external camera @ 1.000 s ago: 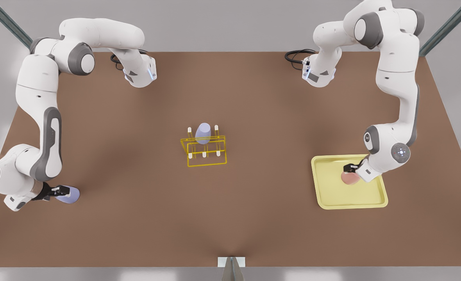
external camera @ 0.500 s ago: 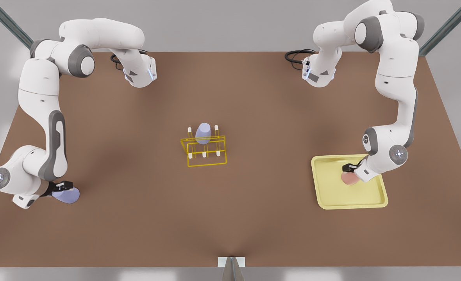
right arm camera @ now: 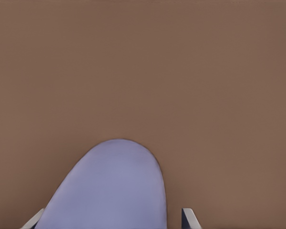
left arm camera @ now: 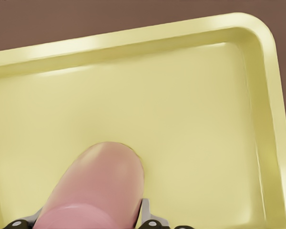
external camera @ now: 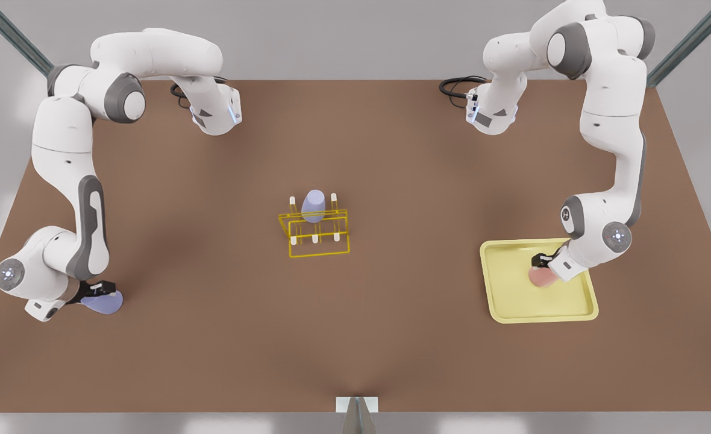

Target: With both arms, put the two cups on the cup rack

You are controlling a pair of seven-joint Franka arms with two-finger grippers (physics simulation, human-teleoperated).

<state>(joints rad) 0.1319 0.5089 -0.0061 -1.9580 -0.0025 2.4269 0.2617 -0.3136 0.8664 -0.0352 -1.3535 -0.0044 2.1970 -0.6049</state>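
In the front view, the pink cup (external camera: 540, 276) is seen on the tray (external camera: 515, 301) near the table's (external camera: 391, 150) right edge, at the left gripper (external camera: 539, 263). A lavender cup (external camera: 105, 301) lies at the right gripper (external camera: 97, 290) by the table's left edge. Another lavender cup (external camera: 314, 206) sits on the rack (external camera: 314, 232) at mid-table.

In the left wrist view, the pink cup (left arm camera: 93, 191) is flanked by fingers (left arm camera: 151, 220); whether it is clamped cannot be told.

In the right wrist view, the lavender cup (right arm camera: 109, 188) lies between the fingertips (right arm camera: 188, 217), with a gap visible beside one.
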